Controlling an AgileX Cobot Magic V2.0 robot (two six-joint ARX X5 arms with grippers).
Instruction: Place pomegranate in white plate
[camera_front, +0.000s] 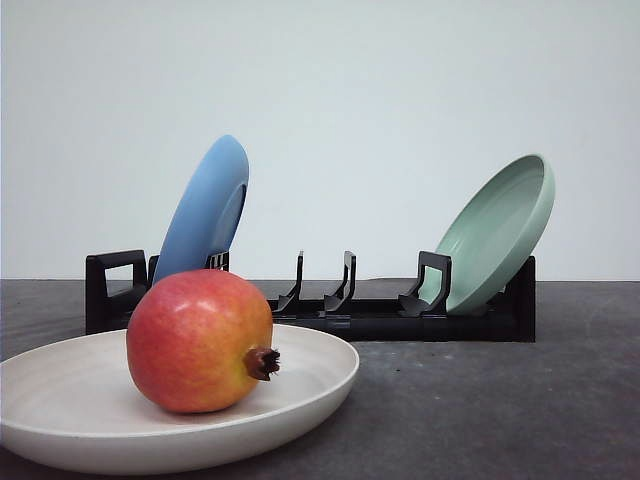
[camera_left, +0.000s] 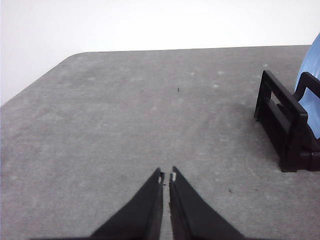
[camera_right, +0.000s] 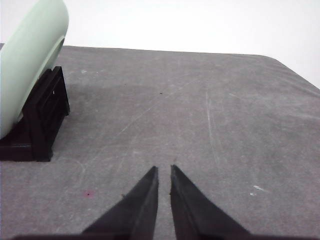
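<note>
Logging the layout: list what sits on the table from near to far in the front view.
White plate with the pomegranate on it → black rack behind, holding the blue plate and green plate.

Bare tabletop right of white plate; rack behind.

Each pincer has matte black fingers tapering to points.
</note>
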